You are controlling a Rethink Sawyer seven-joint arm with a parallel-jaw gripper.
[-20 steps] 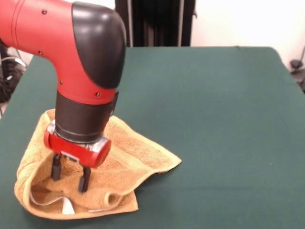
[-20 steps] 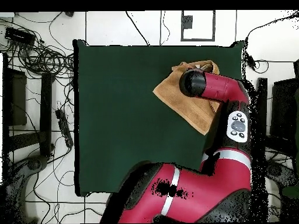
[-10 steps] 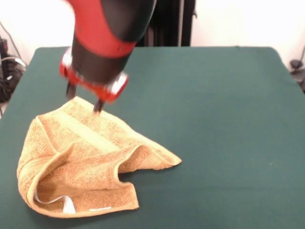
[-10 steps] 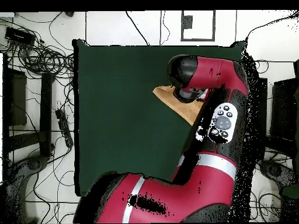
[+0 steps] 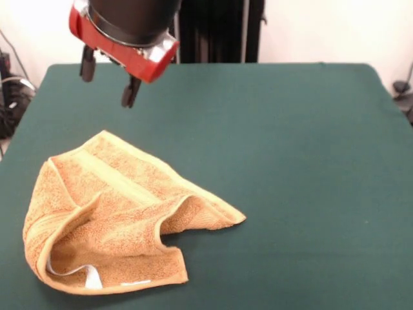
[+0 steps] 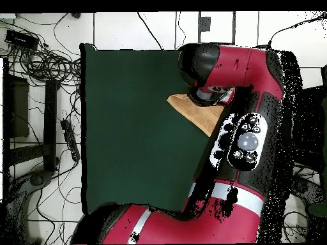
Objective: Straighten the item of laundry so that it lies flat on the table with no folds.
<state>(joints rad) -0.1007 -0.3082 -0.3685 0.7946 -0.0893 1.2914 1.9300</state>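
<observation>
The item of laundry (image 5: 116, 213) is an orange-tan towel lying crumpled near the front left of the green table (image 5: 290, 161). Its near edge is folded over the middle, forming a raised loop, and a white label (image 5: 93, 279) shows at the front. My gripper (image 5: 108, 79) hangs open and empty in the air, well above the towel. In the overhead view the red arm (image 6: 236, 70) covers most of the towel, and only one corner of the item of laundry (image 6: 188, 107) shows on the table (image 6: 128, 127).
A black stand (image 5: 213, 29) rises behind the table's far edge. Cables (image 6: 38, 57) lie on the floor beside the table. The towel lies close to the table's left and front edges in the front view.
The gripper lifted out of the towel's folds and rose up and away toward the far side. The towel stays folded on the table.
</observation>
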